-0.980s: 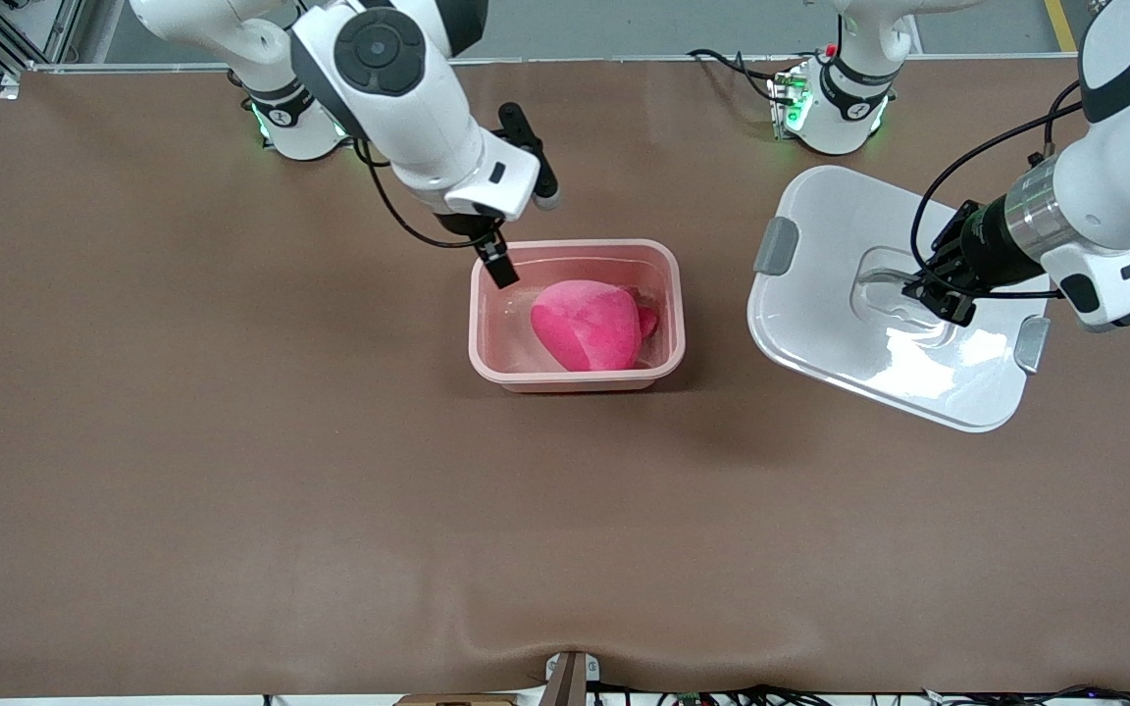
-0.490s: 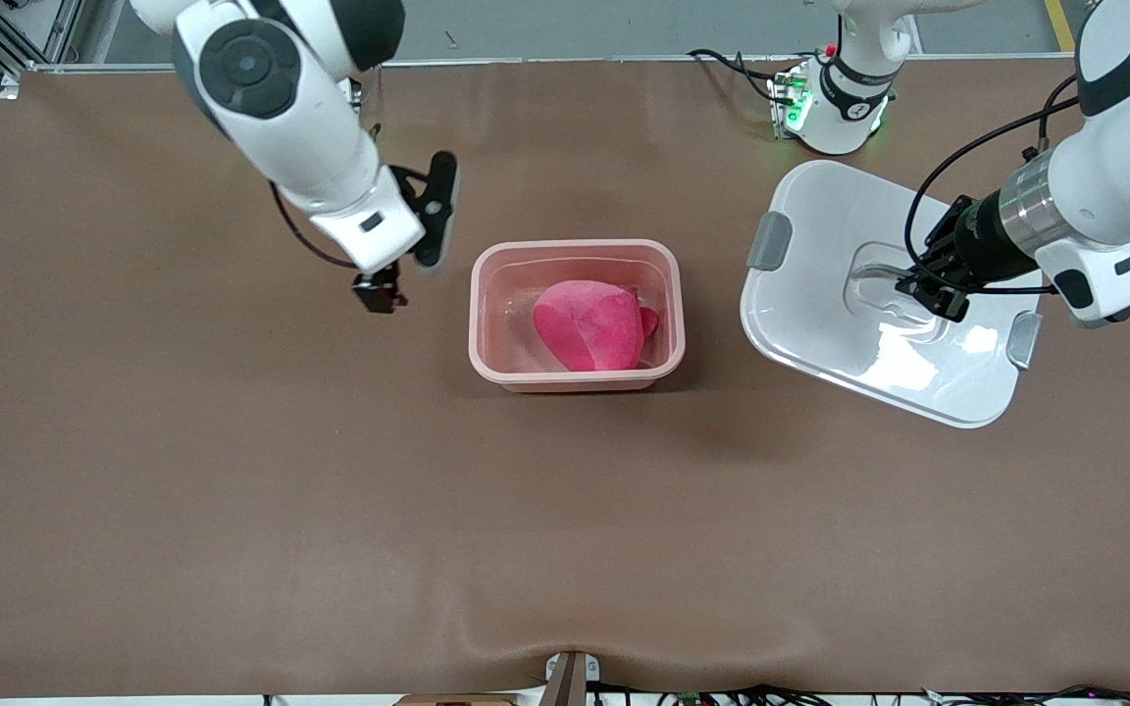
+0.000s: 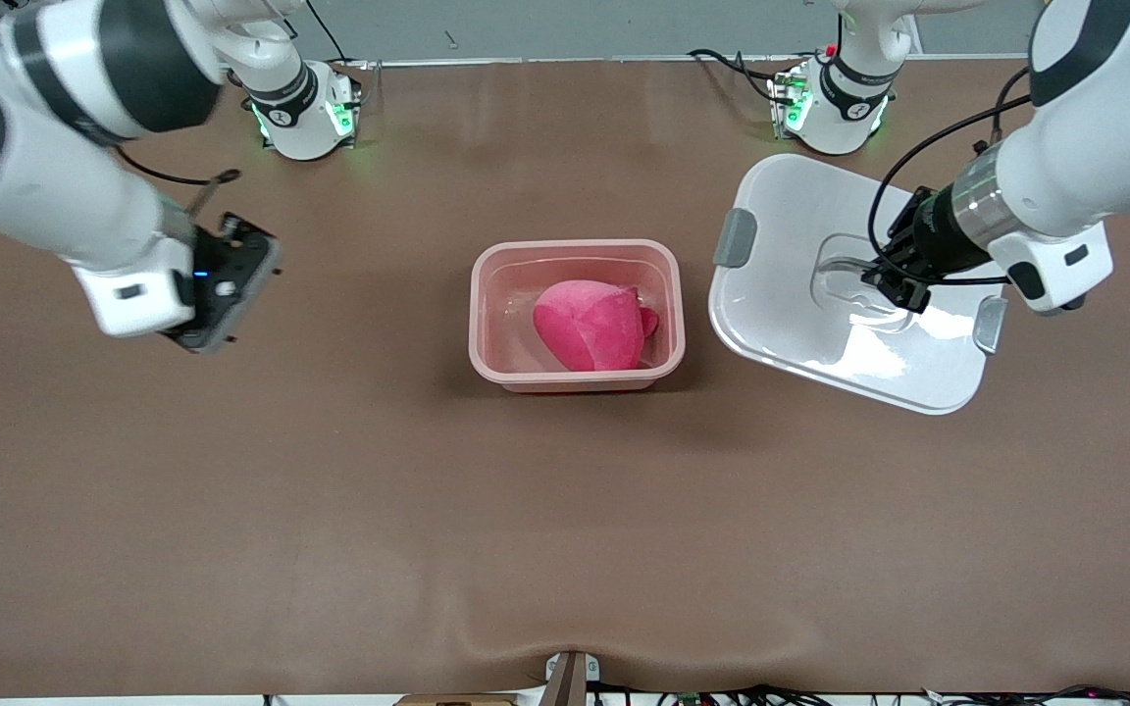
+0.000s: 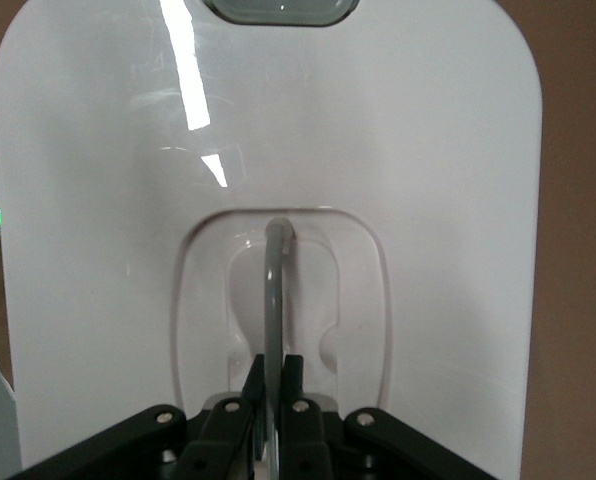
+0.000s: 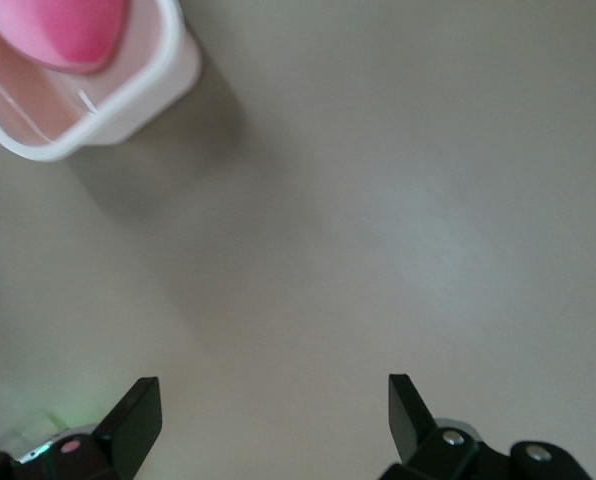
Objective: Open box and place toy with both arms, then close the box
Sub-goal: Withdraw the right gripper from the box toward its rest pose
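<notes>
**Toy in the tub, lid held in the air**

Mid-table, a little toward the edge where the arm bases stand, sits the box, open, with the toy lying inside it, its small paler nub pointing toward the left arm's end. The table is covered in brown.

Toward the left arm's end, the lid is tilted, one grey clip facing the box and the other at the opposite short edge. The left gripper is clamped on the thin handle that stands up from the lid's central recess; in the left wrist view the fingers pinch it from both sides.

Toward the right arm's end, the right gripper hangs over bare table beside the box, its fingers spread wide and holding nothing. In the right wrist view a corner of the box shows with the toy in it.
</notes>
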`<state>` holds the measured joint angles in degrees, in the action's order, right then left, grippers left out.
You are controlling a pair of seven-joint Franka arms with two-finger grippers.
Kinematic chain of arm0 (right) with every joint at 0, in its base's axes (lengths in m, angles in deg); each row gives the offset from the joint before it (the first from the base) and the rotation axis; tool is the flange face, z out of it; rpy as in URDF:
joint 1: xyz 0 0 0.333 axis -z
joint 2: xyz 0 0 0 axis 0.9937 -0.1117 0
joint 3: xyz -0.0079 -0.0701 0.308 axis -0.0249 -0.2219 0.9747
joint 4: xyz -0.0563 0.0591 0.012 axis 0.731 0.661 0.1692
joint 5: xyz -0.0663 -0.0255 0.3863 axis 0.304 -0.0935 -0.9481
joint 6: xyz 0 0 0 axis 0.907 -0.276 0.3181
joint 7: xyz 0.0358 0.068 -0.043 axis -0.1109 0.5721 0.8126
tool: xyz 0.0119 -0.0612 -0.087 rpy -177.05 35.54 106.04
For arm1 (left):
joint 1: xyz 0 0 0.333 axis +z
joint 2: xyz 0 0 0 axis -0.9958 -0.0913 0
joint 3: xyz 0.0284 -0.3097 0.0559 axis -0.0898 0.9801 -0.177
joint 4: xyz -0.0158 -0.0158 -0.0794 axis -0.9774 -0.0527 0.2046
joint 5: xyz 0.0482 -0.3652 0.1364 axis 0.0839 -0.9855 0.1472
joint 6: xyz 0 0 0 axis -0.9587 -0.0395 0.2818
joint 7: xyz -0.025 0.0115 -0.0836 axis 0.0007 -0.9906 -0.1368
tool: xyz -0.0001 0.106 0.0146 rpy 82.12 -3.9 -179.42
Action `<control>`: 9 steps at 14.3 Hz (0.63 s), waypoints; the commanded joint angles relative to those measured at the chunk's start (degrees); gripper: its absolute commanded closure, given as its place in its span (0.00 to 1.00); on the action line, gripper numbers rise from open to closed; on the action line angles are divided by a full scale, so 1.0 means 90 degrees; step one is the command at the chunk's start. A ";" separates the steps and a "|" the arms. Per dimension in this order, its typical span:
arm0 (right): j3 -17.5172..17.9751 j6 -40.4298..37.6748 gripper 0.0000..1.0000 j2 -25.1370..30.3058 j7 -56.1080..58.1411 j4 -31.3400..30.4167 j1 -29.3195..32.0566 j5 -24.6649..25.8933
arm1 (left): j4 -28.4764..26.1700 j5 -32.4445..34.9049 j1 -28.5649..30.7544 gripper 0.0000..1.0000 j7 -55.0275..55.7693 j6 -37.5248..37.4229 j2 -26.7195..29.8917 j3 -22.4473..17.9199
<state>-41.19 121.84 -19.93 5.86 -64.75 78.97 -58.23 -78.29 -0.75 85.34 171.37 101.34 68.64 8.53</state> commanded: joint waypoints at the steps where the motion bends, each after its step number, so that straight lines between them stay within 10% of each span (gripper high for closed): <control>1: -0.0018 -0.0089 0.00 0.0613 -0.1234 -0.0459 0.0325 0.0216 | -0.0002 -0.0039 -0.0346 1.00 0.0457 0.0201 -0.0097 0.0044; 9: -0.0584 -0.0012 0.00 0.0663 -0.3046 -0.0304 0.0755 0.0167 | -0.0012 0.0205 -0.1274 1.00 0.1843 0.0786 -0.0605 0.0034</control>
<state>-46.35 120.56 -15.37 -18.91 -66.97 83.16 -57.28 -78.62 -0.19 75.38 185.23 106.96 63.83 8.89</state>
